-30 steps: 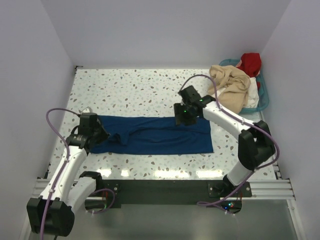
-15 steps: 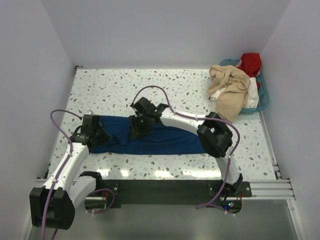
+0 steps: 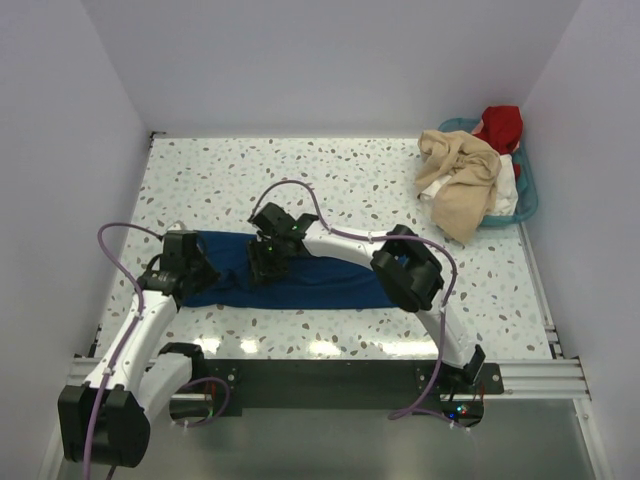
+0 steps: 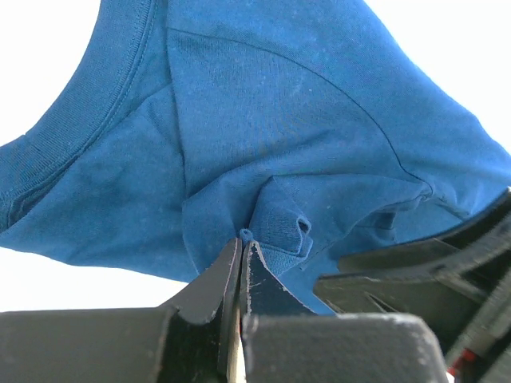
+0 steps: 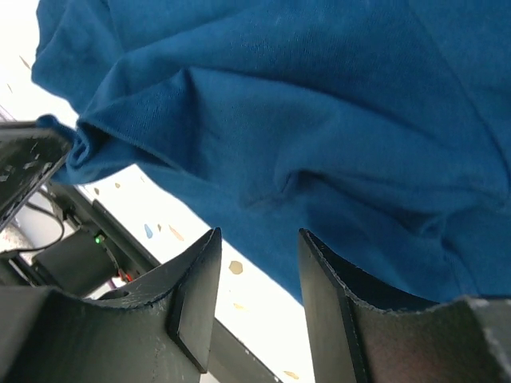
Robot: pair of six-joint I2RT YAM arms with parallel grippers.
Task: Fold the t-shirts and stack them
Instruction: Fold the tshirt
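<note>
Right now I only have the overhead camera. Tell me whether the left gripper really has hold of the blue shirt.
Observer: Yes. On the left wrist camera the left gripper is shut on a pinched fold of the blue shirt.
Operator: Now check the right one.
Observer: The right wrist camera shows the right gripper open, with no cloth between its fingers.
Operator: Tell me what shows through that gap.
Observer: The shirt's edge, then bare speckled table.
</note>
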